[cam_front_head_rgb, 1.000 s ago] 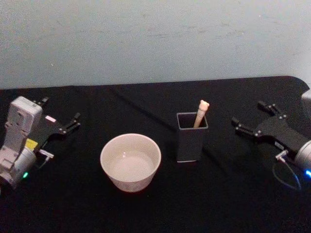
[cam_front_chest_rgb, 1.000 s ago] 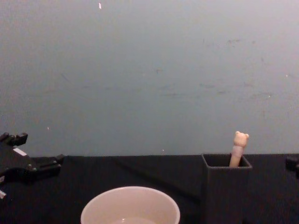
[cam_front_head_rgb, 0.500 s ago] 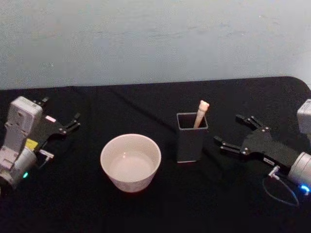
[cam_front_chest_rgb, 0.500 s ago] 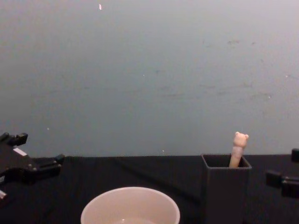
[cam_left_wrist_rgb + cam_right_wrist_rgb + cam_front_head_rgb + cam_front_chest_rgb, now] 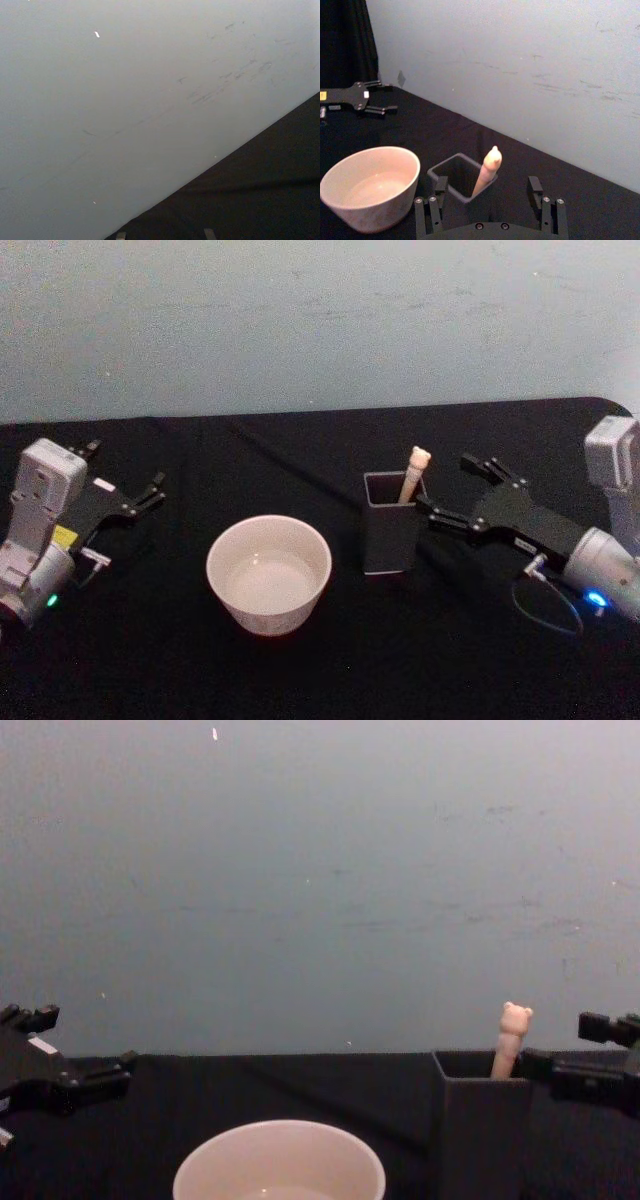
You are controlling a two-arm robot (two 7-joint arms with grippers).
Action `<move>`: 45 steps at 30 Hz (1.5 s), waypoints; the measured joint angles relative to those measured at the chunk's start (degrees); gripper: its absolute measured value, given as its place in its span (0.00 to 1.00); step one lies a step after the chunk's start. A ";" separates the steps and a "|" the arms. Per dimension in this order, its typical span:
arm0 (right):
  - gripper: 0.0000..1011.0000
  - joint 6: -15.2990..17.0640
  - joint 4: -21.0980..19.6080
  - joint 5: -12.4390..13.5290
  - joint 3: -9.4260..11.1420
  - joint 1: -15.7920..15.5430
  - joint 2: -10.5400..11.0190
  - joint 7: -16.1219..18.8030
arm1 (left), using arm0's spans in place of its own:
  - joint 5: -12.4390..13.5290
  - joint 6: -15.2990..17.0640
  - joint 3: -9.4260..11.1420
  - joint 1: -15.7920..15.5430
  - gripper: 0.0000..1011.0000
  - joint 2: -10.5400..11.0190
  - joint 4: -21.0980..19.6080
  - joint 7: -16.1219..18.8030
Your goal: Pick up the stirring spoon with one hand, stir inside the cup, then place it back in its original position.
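Note:
The stirring spoon (image 5: pixel 413 472) stands in a dark grey square holder (image 5: pixel 393 535), with its beige handle and bear head (image 5: pixel 514 1018) sticking out above the rim and its bowl hidden inside. The cream-white cup (image 5: pixel 268 573) sits on the table to the holder's left. My right gripper (image 5: pixel 447 483) is open just right of the holder, level with the handle top and not touching it. In the right wrist view the spoon handle (image 5: pixel 488 170) rises between its spread fingers (image 5: pixel 535 187). My left gripper (image 5: pixel 125 465) rests open at the far left of the table.
A black cloth (image 5: pixel 300 450) covers the table, and a plain pale wall (image 5: pixel 320 320) stands close behind it. The table's far right corner (image 5: pixel 615 405) is rounded. Free space lies between the cup (image 5: pixel 280 1165) and the left gripper (image 5: pixel 70 1042).
My right gripper has moved left and a little up, from the right edge of the table to just beside the holder. The left arm, cup and spoon have not moved.

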 joint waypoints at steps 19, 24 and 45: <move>0.99 3.99 7.22 -0.26 -1.02 7.32 -5.23 1.68 | 0.00 0.00 0.00 0.00 0.99 0.00 0.00 0.00; 0.99 4.33 7.85 -0.25 -1.28 8.14 -5.69 1.80 | 0.00 0.00 0.00 0.00 0.99 0.00 0.00 0.00; 0.99 6.11 8.42 1.22 -1.89 8.98 -5.30 2.88 | 0.00 0.00 0.00 0.00 0.99 0.00 0.00 0.00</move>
